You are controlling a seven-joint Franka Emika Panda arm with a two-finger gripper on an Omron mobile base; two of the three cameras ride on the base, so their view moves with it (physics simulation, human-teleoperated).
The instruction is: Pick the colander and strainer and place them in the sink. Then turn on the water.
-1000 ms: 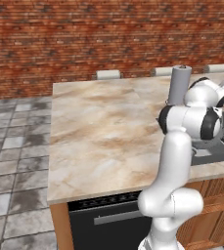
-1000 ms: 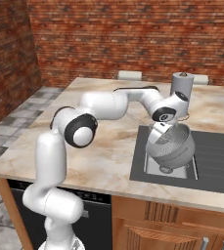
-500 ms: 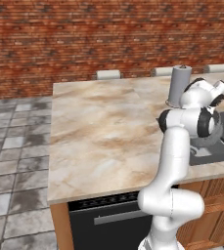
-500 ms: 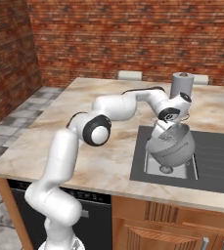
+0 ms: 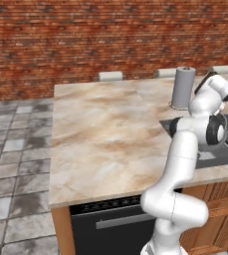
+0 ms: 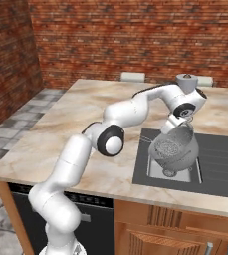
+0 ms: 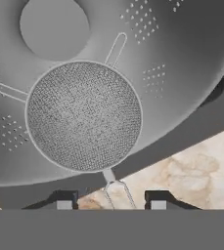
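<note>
The colander (image 6: 181,153), a deep grey perforated bowl, stands in the steel basin of the dark sink (image 6: 220,162). The strainer (image 6: 168,148) lies inside the colander. In the hand view its round mesh (image 7: 84,114) rests against the colander's wall (image 7: 182,49), and its thin wire handle (image 7: 116,188) runs down over the rim. My gripper (image 6: 178,124) hovers just above the colander's rim. It is open: in the hand view the gripper (image 7: 111,201) has the wire handle between its fingertips (image 7: 64,200) without touching either one.
A tall grey cylinder (image 5: 182,87) stands on the marble counter (image 5: 110,129) behind the sink, close to my arm. White stool tops (image 5: 110,75) line the counter's far edge. The ribbed drainboard (image 6: 222,149) lies right of the basin.
The jaws have opened and let go of the strainer's handle. The strainer now rests in the colander. The hand has risen slightly.
</note>
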